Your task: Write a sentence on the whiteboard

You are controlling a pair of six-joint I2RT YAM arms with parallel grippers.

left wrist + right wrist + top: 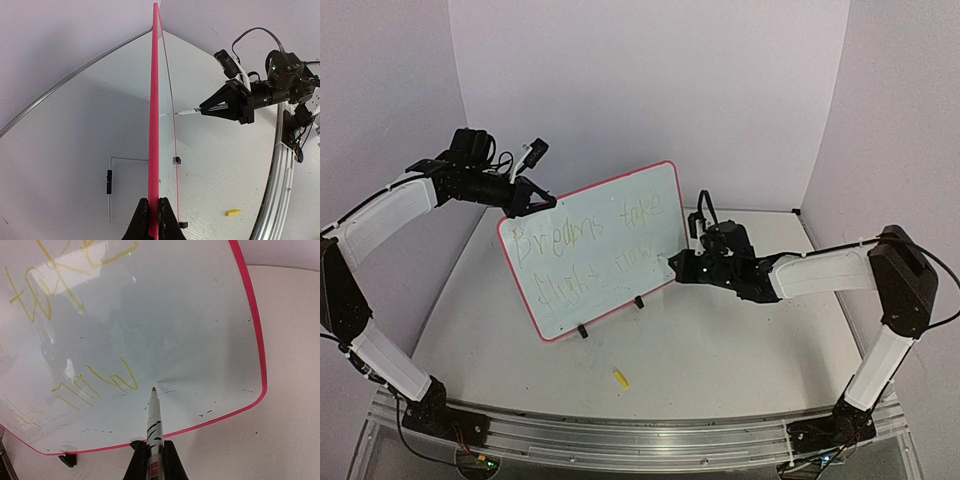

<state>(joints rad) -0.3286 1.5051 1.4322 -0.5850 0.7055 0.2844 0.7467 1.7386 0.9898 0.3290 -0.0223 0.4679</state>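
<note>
The whiteboard [595,250] stands tilted on two black clip feet, with faint yellow writing in two lines. My left gripper [525,200] is shut on its top left edge; the left wrist view shows the pink rim [154,125] edge-on between the fingers. My right gripper [678,266] is shut on a white marker [154,425] with black stripes. The marker's orange tip [153,389] is at the board's surface just right of the last yellow strokes [100,382]. The board [150,315] fills most of the right wrist view.
A yellow marker cap [619,377] lies on the table in front of the board, also in the left wrist view [232,212]. White walls enclose the back and sides. A metal rail [620,435] runs along the near edge.
</note>
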